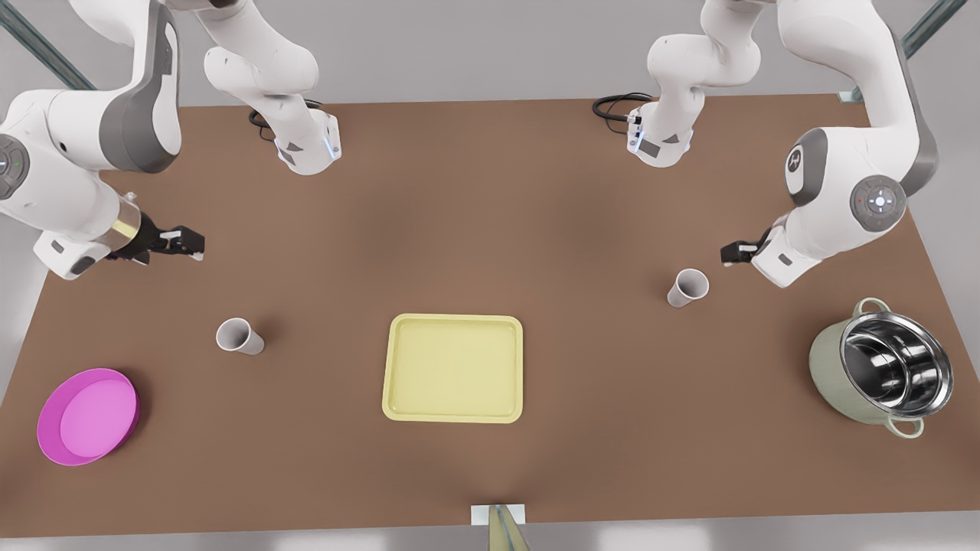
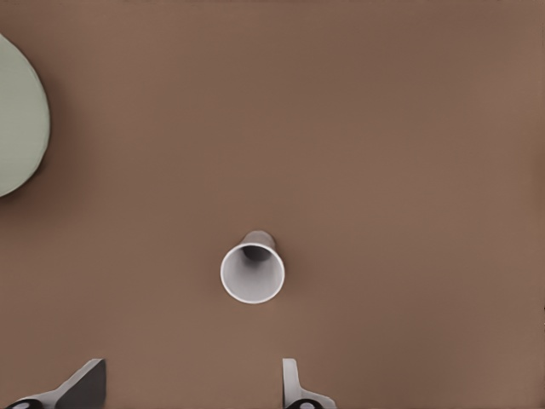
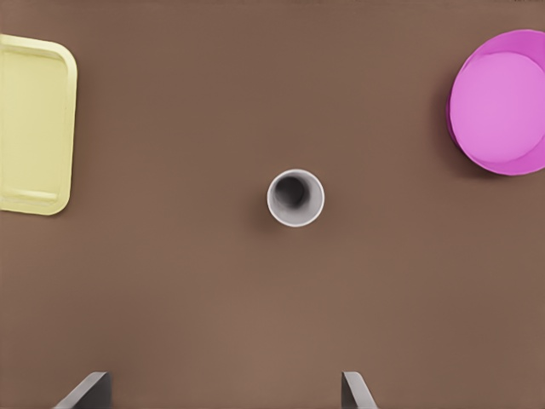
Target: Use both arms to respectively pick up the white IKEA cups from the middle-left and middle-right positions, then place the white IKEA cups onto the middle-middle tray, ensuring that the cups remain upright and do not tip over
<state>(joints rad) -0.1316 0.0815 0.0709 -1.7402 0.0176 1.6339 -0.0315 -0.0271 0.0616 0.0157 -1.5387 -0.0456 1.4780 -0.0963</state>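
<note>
Two white IKEA cups stand upright on the brown table, one (image 1: 240, 336) at the front view's left and one (image 1: 687, 288) at its right. The pale yellow tray (image 1: 453, 367) lies between them with nothing on it. My left gripper (image 1: 729, 252) hovers just behind the right-hand cup (image 2: 252, 273), open (image 2: 192, 388) and apart from it. Over at the front view's left, my right gripper (image 1: 191, 243) hangs behind the other cup (image 3: 295, 197), its fingers (image 3: 223, 392) open wide. That wrist view also catches the tray (image 3: 34, 128) to one side.
A magenta plate (image 1: 88, 415) (image 3: 502, 102) lies near the front-left corner. A green steel-lined pot (image 1: 880, 367) (image 2: 17, 128) stands near the table's right edge. Both arm bases (image 1: 306, 145) (image 1: 662, 141) are at the back.
</note>
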